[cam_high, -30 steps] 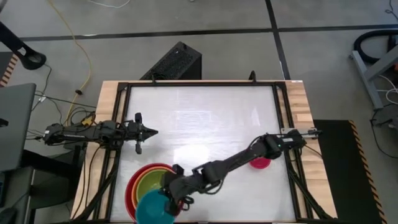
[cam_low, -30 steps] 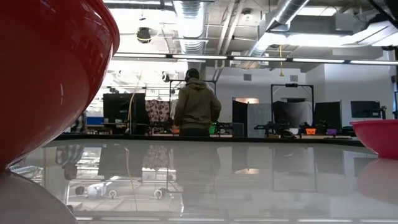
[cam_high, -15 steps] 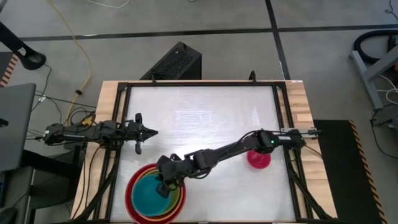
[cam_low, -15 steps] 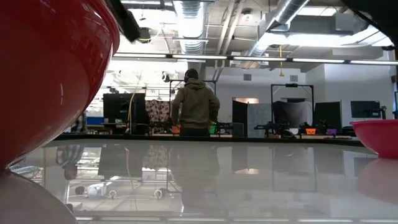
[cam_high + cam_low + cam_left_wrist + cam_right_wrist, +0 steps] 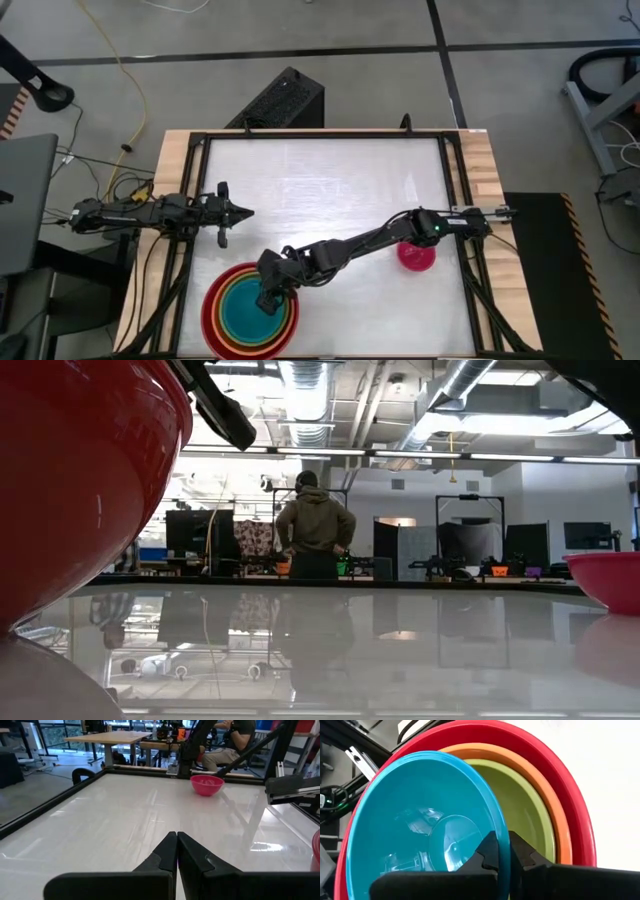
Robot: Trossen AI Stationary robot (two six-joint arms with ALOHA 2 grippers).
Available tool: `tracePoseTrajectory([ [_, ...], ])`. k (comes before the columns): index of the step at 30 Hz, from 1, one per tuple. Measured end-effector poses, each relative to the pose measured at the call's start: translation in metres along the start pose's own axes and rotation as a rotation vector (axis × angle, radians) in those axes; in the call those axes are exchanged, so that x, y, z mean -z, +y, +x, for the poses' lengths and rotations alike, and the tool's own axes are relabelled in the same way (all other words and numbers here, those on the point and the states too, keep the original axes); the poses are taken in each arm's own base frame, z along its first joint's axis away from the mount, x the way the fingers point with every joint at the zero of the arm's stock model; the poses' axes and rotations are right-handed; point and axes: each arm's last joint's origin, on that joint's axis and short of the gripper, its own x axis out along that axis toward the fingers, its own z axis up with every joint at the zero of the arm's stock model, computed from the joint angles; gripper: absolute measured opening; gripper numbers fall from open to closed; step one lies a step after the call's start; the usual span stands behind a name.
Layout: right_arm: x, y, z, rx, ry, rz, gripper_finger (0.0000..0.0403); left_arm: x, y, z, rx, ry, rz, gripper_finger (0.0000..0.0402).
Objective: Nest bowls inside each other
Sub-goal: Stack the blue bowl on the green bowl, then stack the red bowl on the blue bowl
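Note:
A red bowl [image 5: 212,322] stands near the table's front left, with an orange bowl [image 5: 547,805] and a lime green bowl [image 5: 525,810] nested in it. The teal bowl [image 5: 240,312] hangs above the green one, with my right gripper [image 5: 268,298] shut on its rim. The small pink bowl [image 5: 417,256] sits on the table at the right, beside my right arm. My left gripper [image 5: 245,212] waits shut at the left edge, level and clear of the bowls. My right gripper pinches the teal bowl's rim [image 5: 499,822] on the side toward the table's right, one finger inside the bowl and one outside. The fingers slant down from the right. The bowl is held open side up above the green bowl.
The white tabletop is bounded by a black frame [image 5: 200,140]. In the low view the red bowl [image 5: 80,490] fills the left and the pink bowl [image 5: 610,575] shows at the right. A person stands in the room beyond.
My right gripper has carried the teal bowl from over the stack's near edge toward the far edge and down, rolling as it went. The bowl now hangs over the green bowl. The gripper has stayed shut on the rim.

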Motion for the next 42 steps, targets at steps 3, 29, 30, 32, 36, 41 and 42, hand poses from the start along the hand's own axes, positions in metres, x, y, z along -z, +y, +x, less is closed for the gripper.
tracePoseTrajectory([
  [3,0.001,0.0,0.0,0.003,0.003,-0.018,0.0018,0.0,0.0,0.0,-0.001,0.0,0.0,0.0],
  [29,-0.001,-0.015,0.018,-0.029,0.046,-0.036,0.0162,0.0,0.0,0.0,-0.002,0.0,-0.002,0.0],
  [30,-0.005,-0.014,0.014,-0.044,0.045,-0.033,0.0166,0.0,0.0,0.0,-0.001,0.0,-0.002,0.0],
  [32,-0.014,-0.013,0.003,-0.064,0.039,-0.038,0.017,0.0,0.0,0.0,-0.001,0.0,-0.002,0.0],
  [36,-0.031,-0.01,-0.029,-0.074,0.018,-0.093,0.017,0.0,0.0,0.0,-0.001,0.0,-0.003,0.0],
  [41,-0.043,-0.012,-0.077,0.026,0.025,-0.186,0.0163,0.0,0.0,0.0,0.0,0.0,-0.003,0.0],
  [42,-0.045,-0.014,-0.089,0.063,0.04,-0.194,0.0161,0.0,0.0,0.0,-0.001,0.0,-0.003,0.0],
])
